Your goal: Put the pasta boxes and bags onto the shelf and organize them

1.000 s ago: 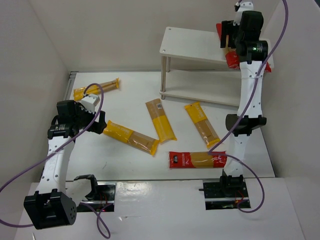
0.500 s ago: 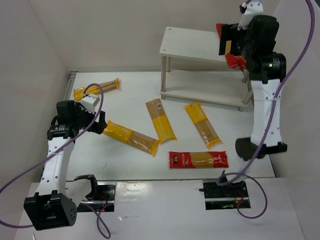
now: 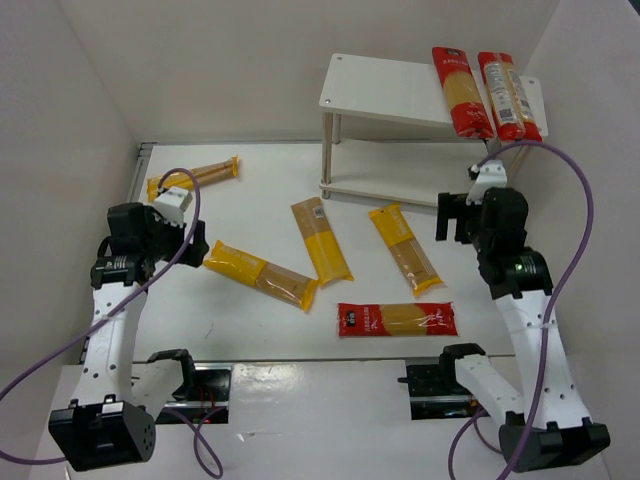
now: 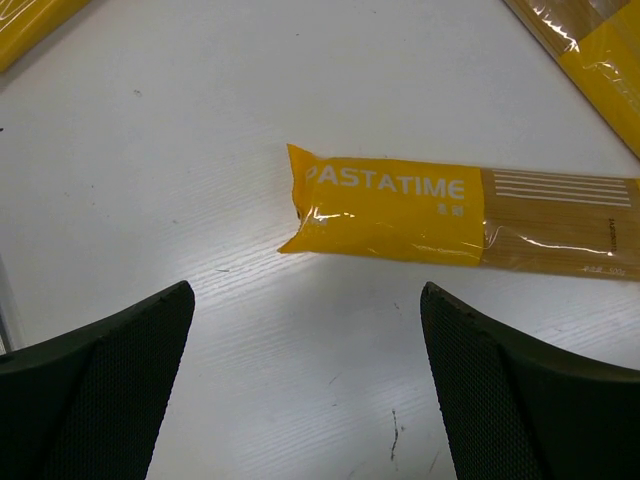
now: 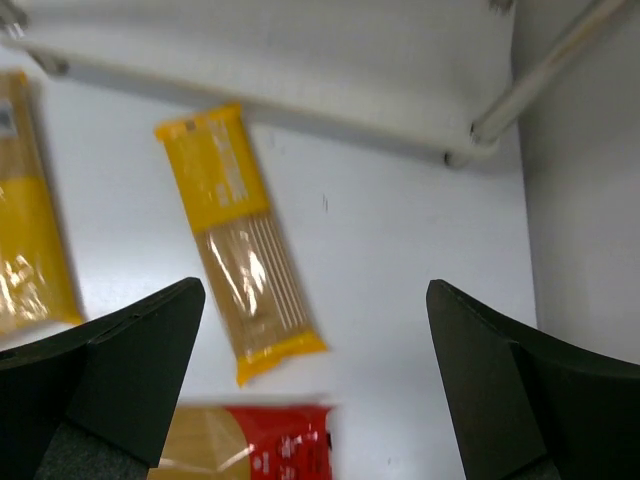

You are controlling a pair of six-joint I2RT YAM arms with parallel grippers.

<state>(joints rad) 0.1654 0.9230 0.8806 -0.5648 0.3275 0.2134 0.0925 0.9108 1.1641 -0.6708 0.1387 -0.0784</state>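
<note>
The white two-tier shelf (image 3: 385, 82) stands at the back right. Two red-ended packets (image 3: 458, 90) (image 3: 507, 95) lie side by side on its top board. On the table lie yellow packets at the far left (image 3: 195, 177), left of centre (image 3: 260, 275), centre (image 3: 321, 240) and right of centre (image 3: 404, 248), and a red-ended packet (image 3: 396, 319) near the front. My left gripper (image 3: 195, 245) is open and empty just short of the left-of-centre packet's end (image 4: 400, 212). My right gripper (image 3: 448, 215) is open and empty, above the table just right of the right-of-centre packet (image 5: 240, 240).
Walls close the table in on the left, back and right. The shelf's lower board (image 5: 300, 70) and a metal leg (image 5: 540, 80) lie just ahead of my right gripper. Purple cables loop beside both arms.
My right arm has come off the shelf top, down and back over the table, gripper now empty. Two red-ended packets now show on the top board. The left arm barely moved.
</note>
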